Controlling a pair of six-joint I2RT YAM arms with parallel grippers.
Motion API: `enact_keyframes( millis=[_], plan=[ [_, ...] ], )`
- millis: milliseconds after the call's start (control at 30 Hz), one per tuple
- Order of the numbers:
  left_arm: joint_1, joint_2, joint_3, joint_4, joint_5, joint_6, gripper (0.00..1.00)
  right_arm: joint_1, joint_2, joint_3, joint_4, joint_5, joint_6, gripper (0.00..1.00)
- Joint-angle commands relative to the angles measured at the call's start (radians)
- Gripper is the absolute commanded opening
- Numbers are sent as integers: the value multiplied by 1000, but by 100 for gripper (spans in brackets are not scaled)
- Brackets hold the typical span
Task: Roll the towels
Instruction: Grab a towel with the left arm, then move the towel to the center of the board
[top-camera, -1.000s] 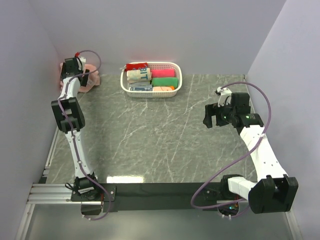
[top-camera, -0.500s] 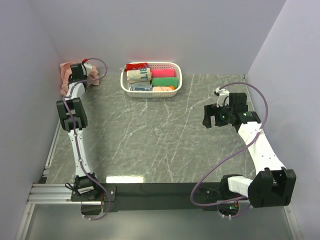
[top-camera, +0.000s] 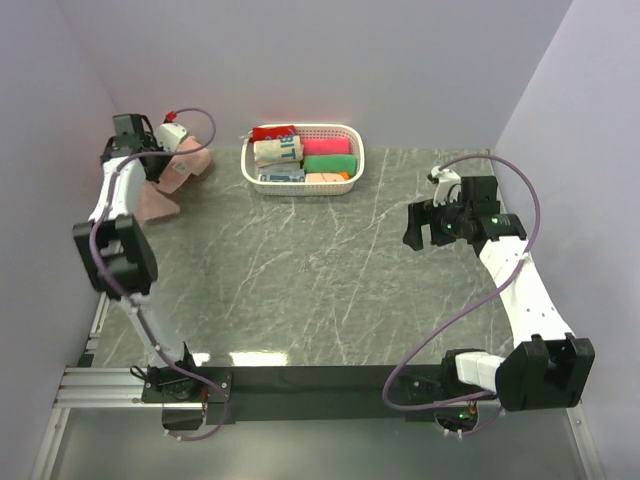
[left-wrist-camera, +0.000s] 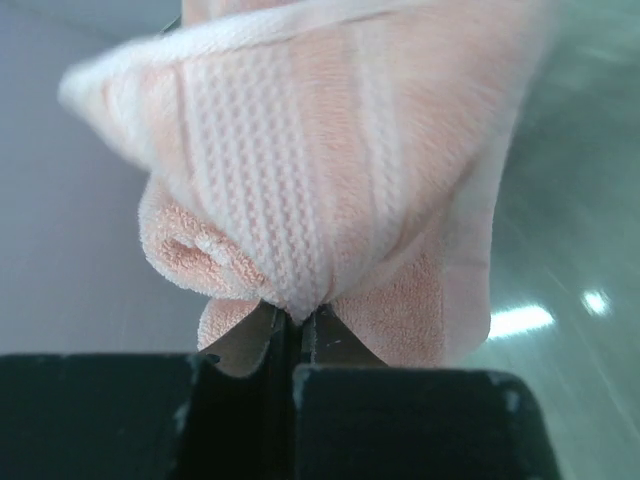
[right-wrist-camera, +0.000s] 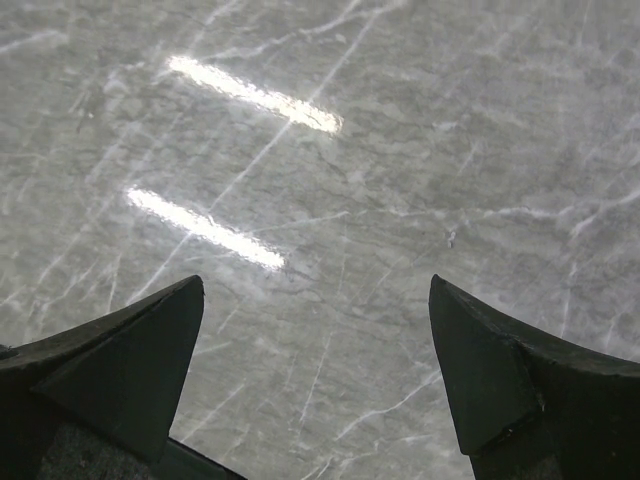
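The salmon-pink towel (top-camera: 168, 182) hangs bunched at the table's far left corner, against the left wall. My left gripper (top-camera: 160, 152) is shut on a pinched fold of it; in the left wrist view the towel (left-wrist-camera: 330, 190) fills the frame, its cloth squeezed between my closed jaws, left gripper (left-wrist-camera: 293, 318). On the right side of the table my right gripper (top-camera: 421, 228) hovers open over bare marble, with nothing between its fingertips, right gripper (right-wrist-camera: 315, 330) in its own wrist view.
A white plastic basket (top-camera: 349, 158) stands at the back centre, holding several rolled cloths in red, magenta, green and cream. Walls close in on the left, right and back. The marble tabletop (top-camera: 320, 270) spreads between the arms.
My left gripper closed on the towel and pulled it up. The right arm shifted only slightly.
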Motion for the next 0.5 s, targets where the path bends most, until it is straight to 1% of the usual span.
enact_keyframes(
  millis=[0,33,67,100,133,167,200,233,267,333,367,400,433,467],
  plan=[
    [-11,-267,-122,-332,221,130,0,0,27,89,-77,-64,-36,100],
    [-17,-306,-151,-399,279,155,0,1,28,97,-87,-70,-41,100],
    [-41,-346,-182,-499,295,195,0,0,30,115,-97,-78,-48,100],
    [-63,-415,-243,-557,307,218,0,0,36,125,-118,-83,-48,100],
    [-92,-447,-272,-600,317,239,0,1,41,134,-130,-86,-50,100],
    [-159,-483,-303,-663,332,237,0,0,45,155,-141,-89,-50,100],
    [-198,-541,-356,-680,352,221,0,1,57,166,-152,-93,-50,100],
    [-239,-566,-380,-693,373,204,0,1,62,175,-172,-98,-48,100],
    [-350,-587,-398,-699,417,147,0,1,68,191,-178,-103,-44,100],
    [-478,-623,-440,-612,429,33,0,0,79,201,-202,-130,-38,100],
    [-605,-627,-449,-555,416,-106,0,0,82,204,-209,-141,-36,100],
    [-661,-620,-455,-455,422,-160,0,-3,90,205,-219,-149,-33,100],
    [-713,-609,-451,-407,429,-208,2,-5,91,201,-224,-155,-31,100],
    [-806,-594,-443,-362,435,-301,11,-7,91,194,-226,-165,-28,100]
  ],
)
